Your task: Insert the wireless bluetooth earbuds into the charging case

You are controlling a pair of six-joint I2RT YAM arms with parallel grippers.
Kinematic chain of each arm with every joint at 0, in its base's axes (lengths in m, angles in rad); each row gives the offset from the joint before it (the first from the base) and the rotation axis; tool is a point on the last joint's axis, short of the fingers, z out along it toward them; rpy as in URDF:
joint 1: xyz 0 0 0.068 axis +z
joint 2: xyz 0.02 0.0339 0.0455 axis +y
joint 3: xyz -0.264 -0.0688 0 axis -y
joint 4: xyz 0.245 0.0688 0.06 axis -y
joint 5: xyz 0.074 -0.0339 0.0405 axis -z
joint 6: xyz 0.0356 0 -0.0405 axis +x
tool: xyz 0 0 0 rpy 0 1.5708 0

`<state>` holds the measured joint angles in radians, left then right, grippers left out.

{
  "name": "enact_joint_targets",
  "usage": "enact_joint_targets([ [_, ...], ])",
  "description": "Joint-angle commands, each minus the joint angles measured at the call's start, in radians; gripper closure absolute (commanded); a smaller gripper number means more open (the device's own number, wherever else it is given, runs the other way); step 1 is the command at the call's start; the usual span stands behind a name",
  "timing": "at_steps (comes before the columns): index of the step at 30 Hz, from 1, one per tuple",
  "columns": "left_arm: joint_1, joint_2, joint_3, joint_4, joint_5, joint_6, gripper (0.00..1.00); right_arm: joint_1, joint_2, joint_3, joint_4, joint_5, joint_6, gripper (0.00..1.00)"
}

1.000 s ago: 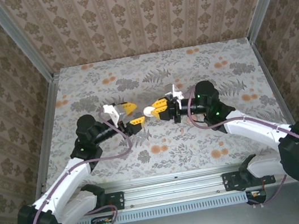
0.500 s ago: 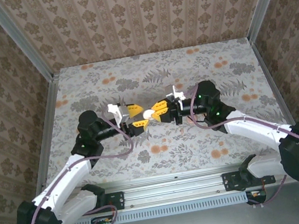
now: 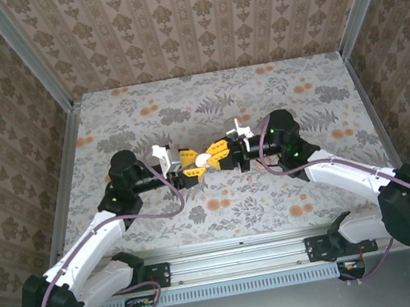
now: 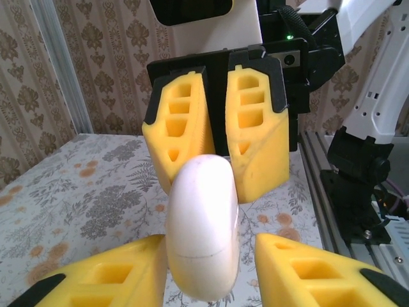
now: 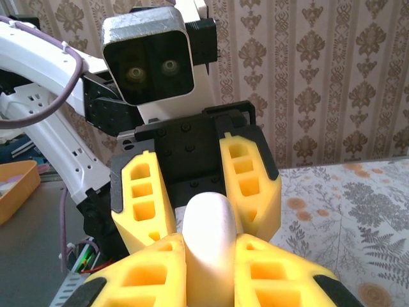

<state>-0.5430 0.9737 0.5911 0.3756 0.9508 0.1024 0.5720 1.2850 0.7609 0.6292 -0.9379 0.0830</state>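
The right hand (image 3: 211, 153) is clamping the smooth white oval plastic charging case (image 4: 203, 230) in mid-air above the floral-patterned table (image 3: 274, 189). The left hand (image 3: 193, 165) is bracketing its free end narrowly; whether its pads are pressing cannot be told. It should probably be squeezing squarely, avoiding twisting the case loose.

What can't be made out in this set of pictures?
1. Contents of the charging case: closed shell hides them, both wrist views.
2. Whether the left gripper touches the case: left wrist view, bottom edge cuts its fingers.
3. Top view: case too small for detail, right gripper covering part.
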Motion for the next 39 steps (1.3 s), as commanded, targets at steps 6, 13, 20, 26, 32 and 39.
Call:
enact_joint_targets([
  [6,-0.011,0.01,0.041,-0.014,0.071,0.016,0.64,-0.004,0.011,0.057,-0.018,-0.075,-0.018,0.83],
  [13,-0.011,0.0,0.041,0.0,0.067,0.005,0.63,-0.004,0.014,0.067,-0.042,-0.081,-0.032,0.83],
  [20,-0.011,-0.001,0.038,0.026,0.069,-0.021,0.68,-0.004,0.023,0.072,-0.057,-0.085,-0.034,0.83],
  [26,-0.011,-0.001,0.041,0.035,0.066,-0.042,0.71,-0.004,0.026,0.072,-0.063,-0.087,-0.038,0.83],
  [32,-0.011,0.001,0.042,0.048,0.06,-0.06,0.7,-0.004,0.031,0.075,-0.066,-0.089,-0.045,0.83],
  [39,-0.011,0.003,0.046,0.044,0.054,-0.064,0.81,-0.006,0.033,0.077,-0.083,-0.088,-0.06,0.83],
])
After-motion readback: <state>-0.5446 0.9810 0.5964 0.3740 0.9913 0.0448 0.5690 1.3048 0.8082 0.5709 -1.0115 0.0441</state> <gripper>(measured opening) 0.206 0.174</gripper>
